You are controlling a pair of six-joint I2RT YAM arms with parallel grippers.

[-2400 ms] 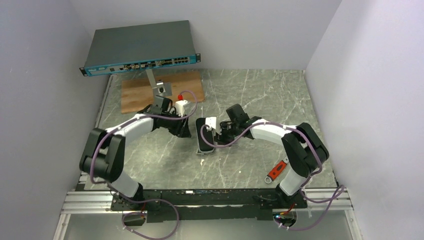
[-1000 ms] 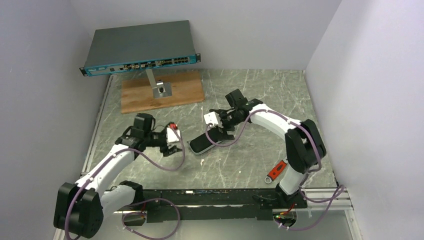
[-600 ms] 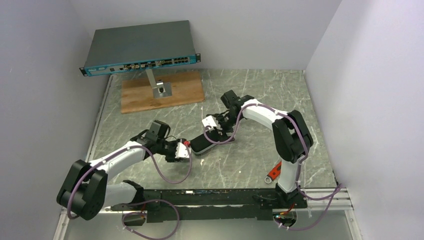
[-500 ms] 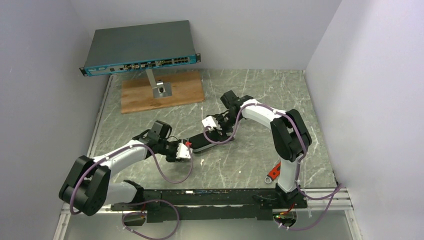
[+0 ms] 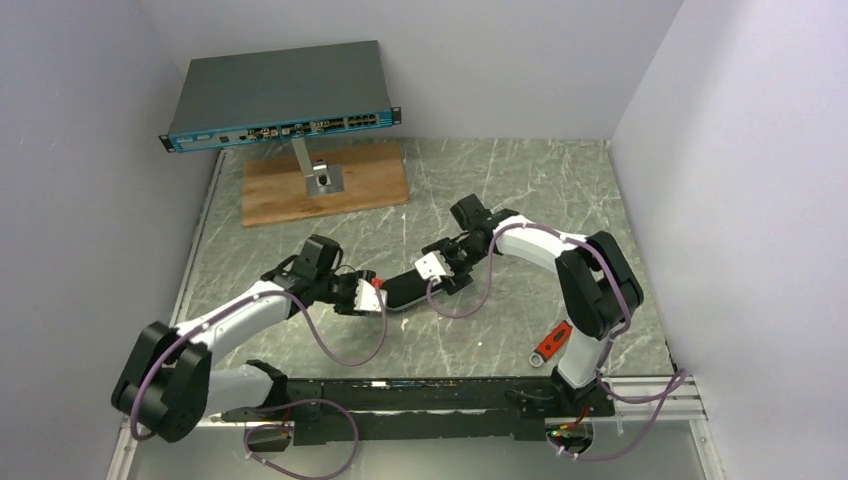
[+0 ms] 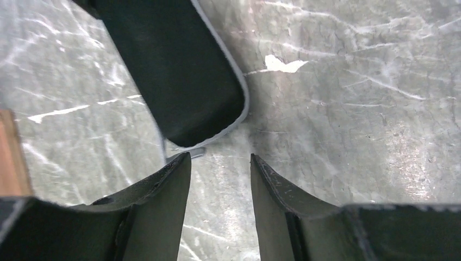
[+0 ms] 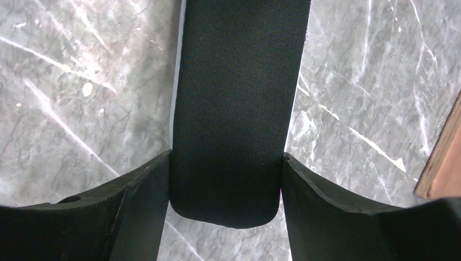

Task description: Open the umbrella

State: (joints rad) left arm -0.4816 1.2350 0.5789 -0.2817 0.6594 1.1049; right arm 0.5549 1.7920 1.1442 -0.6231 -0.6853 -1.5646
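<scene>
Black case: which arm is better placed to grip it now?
Right. The right gripper straddles the black case, touching both its sides. The left gripper stands open just short of its rounded end, holding nothing.

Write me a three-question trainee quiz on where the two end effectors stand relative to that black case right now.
1. True or false: the flat black case sits between the fingers of the left end effector.
2. Pick one. The right end effector is: A) straddling the case across its width; B) gripping a red cup; C) lifted well away from the case.
3. Fill in: the orange-handled tool lies by the ___ arm's base.
Key: 1 false, the case ends just beyond its open fingers; 2 A; 3 right.
</scene>
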